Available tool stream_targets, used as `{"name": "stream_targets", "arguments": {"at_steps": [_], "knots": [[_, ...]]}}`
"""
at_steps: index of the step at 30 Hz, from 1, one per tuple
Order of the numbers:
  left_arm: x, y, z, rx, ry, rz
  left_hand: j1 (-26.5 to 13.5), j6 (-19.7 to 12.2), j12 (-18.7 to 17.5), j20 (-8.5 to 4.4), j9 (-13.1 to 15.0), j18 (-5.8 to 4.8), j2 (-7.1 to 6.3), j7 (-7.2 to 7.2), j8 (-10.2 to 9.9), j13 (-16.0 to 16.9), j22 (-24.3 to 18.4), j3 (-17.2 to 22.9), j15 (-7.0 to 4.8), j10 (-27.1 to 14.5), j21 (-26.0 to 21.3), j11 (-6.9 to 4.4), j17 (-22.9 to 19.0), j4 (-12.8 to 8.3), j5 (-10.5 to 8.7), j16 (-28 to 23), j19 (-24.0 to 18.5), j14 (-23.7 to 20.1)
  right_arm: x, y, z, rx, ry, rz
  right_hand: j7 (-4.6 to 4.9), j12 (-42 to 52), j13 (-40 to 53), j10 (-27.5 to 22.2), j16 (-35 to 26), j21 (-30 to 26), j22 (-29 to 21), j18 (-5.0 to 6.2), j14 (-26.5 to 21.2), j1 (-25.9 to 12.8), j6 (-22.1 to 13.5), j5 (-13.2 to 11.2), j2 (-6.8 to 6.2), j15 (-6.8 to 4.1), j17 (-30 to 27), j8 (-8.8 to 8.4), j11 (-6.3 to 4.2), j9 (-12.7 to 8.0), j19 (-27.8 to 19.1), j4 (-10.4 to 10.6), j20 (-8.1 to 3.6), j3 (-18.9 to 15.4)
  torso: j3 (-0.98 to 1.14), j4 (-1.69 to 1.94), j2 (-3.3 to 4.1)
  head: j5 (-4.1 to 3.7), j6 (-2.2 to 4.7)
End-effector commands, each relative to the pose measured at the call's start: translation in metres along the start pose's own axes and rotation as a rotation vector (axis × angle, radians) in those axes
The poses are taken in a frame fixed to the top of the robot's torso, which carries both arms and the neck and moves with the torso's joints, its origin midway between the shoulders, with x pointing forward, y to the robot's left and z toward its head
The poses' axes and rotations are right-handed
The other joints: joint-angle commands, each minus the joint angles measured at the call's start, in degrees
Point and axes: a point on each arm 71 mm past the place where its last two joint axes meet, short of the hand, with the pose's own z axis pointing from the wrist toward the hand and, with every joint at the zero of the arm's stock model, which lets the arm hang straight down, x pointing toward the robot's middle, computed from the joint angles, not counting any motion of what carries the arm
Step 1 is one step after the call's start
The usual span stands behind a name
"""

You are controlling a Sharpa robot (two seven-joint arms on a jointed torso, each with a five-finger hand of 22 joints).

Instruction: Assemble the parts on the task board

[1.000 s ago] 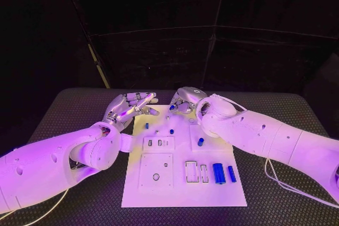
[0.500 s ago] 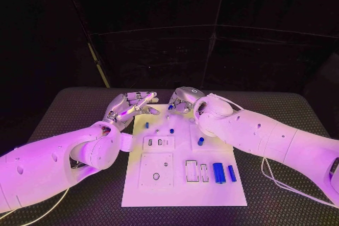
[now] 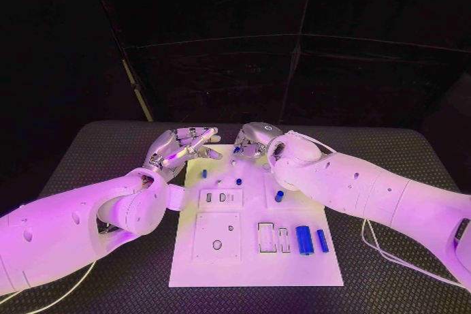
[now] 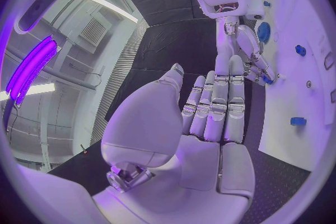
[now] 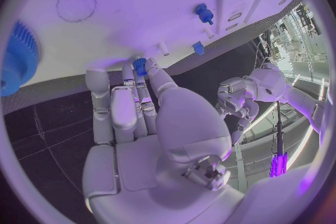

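The white task board lies in the middle of the table. At its far edge my right hand pinches a small blue part between thumb and a fingertip, just over the board's surface. The same part shows under the right hand in the left wrist view. My left hand hovers beside the board's far left corner, fingers straight and together, holding nothing. A blue gear sits on the board close to the right hand.
Small blue pegs stand on the board's far half. A thick blue cylinder and a thin one lie at the near right, beside rectangular slots. Black table surrounds the board.
My right hand has crept slightly left and toward the board's far edge, still with the small blue part. The left hand has stayed put.
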Motion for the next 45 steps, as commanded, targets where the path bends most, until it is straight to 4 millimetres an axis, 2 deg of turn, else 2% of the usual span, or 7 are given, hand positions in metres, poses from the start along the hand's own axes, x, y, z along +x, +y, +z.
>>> {"name": "stream_targets", "arguments": {"at_steps": [1,19,25,28,33,35,45], "knots": [[0.002,-0.002,0.001,0.008,0.016,-0.003,-0.06,-0.21,-0.24,0.10,-0.07,0.64,0.45,0.53,-0.33,-0.09,-0.03,-0.28,0.11,-0.13,0.34,0.33,0.07,0.00,-0.12,-0.35,-0.01,-0.13,-0.001,0.001,0.001,-0.003,0.010,-0.014,0.23,-0.12,-0.15,-1.96,-0.29,-0.21,-0.63,-0.29,0.63,-0.38,-1.56,-0.46,-0.65,0.70,-0.74,-0.28,0.41,-0.13,-0.31,0.06,0.68,0.57,0.00,-0.03,0.02,0.00,-0.01],[-0.003,-0.002,0.000,0.005,0.010,0.000,-0.05,-0.20,-0.34,0.12,-0.07,0.64,0.48,0.54,-0.41,-0.08,-0.03,-0.35,0.13,-0.11,0.35,0.34,0.21,0.02,-0.12,-0.37,-0.03,-0.16,-0.029,-0.010,-0.038,-0.054,-0.138,0.050,0.74,2.99,0.22,-7.53,-2.48,-3.25,-6.18,0.75,-0.63,0.76,-7.69,0.76,-5.61,1.30,-5.31,0.25,1.16,0.23,-4.20,1.68,1.54,0.97,0.19,-0.37,-0.20,0.15,0.57],[-0.005,-0.001,0.000,0.003,0.006,0.003,-0.04,-0.19,-0.37,0.13,-0.06,0.64,0.51,0.54,-0.43,-0.07,-0.03,-0.36,0.13,-0.10,0.36,0.34,0.26,0.03,-0.12,-0.38,-0.03,-0.17,-0.045,-0.043,-0.068,0.029,-0.145,0.168,0.49,8.94,2.05,1.93,-0.63,-0.78,-1.93,0.12,0.31,0.42,-4.47,2.84,-5.80,0.30,-2.51,1.19,-0.35,0.50,-1.11,3.17,0.96,1.55,0.51,-0.80,-0.59,0.24,0.77],[-0.006,-0.001,0.000,0.002,0.006,0.003,-0.04,-0.19,-0.37,0.13,-0.06,0.64,0.51,0.54,-0.43,-0.07,-0.03,-0.36,0.13,-0.10,0.36,0.34,0.26,0.03,-0.12,-0.38,-0.03,-0.17,-0.050,-0.064,-0.081,0.100,-0.099,0.229,-0.59,14.03,4.90,8.80,1.34,1.01,1.02,-0.42,1.15,-0.67,-6.01,5.24,-8.55,-0.99,0.56,0.32,-1.84,0.11,1.13,4.28,-0.22,0.49,0.62,-1.09,-0.79,0.12,0.82],[-0.007,0.000,0.001,0.001,0.005,0.003,-0.03,-0.18,-0.37,0.13,-0.06,0.65,0.52,0.53,-0.43,-0.07,-0.03,-0.36,0.13,-0.08,0.36,0.34,0.27,0.03,-0.12,-0.39,-0.04,-0.18,-0.052,-0.090,-0.095,0.187,-0.022,0.262,-0.89,26.50,15.64,9.22,6.04,3.47,5.35,-1.36,2.46,-0.70,-8.70,7.77,-13.54,-1.47,8.38,0.55,-2.30,0.23,4.25,10.99,-1.10,-1.40,0.78,-1.42,-0.98,0.02,0.96],[-0.006,0.001,0.002,0.000,0.006,0.002,-0.03,-0.18,-0.37,0.13,-0.06,0.65,0.52,0.53,-0.43,-0.07,-0.03,-0.36,0.13,-0.08,0.36,0.34,0.27,0.03,-0.12,-0.39,-0.04,-0.18,-0.051,-0.098,-0.098,0.220,0.006,0.255,-0.42,42.51,32.49,5.73,8.73,4.72,7.51,-1.76,2.81,2.71,-10.01,7.84,-15.01,-1.06,12.90,1.27,-1.82,0.31,5.50,17.87,-0.70,-2.34,0.73,-1.37,-1.02,-0.12,1.00],[-0.003,0.002,0.003,-0.002,0.016,-0.004,0.03,-0.11,-0.38,0.13,-0.05,0.65,0.58,0.49,-0.44,-0.05,-0.03,-0.36,0.13,0.01,0.37,0.32,0.35,0.01,-0.11,-0.40,-0.04,-0.19,-0.044,-0.097,-0.088,0.245,0.043,0.147,0.35,58.45,50.54,6.60,11.06,6.71,10.92,-2.23,3.24,9.10,-12.07,7.33,-17.59,-0.22,16.99,2.85,-0.98,0.32,7.17,30.15,0.09,-4.35,0.64,-1.16,-0.84,-0.45,0.93]]}}
